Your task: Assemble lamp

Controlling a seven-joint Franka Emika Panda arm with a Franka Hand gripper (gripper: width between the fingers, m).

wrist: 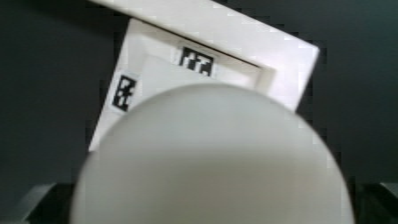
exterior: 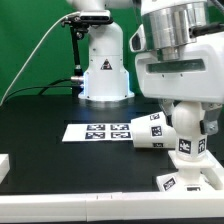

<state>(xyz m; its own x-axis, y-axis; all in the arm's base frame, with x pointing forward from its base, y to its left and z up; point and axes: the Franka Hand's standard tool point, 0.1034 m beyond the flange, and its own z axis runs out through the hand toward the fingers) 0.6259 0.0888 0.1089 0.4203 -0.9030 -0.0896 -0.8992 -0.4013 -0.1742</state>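
At the tool [wrist: 205,198] I see the fingers opening around the round bulb [wrist: 210,150], which rests on the angular base [exterior: 190,180] on the black surface [exterior: 40,115]; the shade [exterior: 150,131] lies on its side nearby, beside the marker board [exterior: 95,131].

Cnt: 1 base [exterior: 200,177], 1 bulb [wrist: 214,160], 1 shade [exterior: 148,135], 1 marker board [exterior: 95,131].
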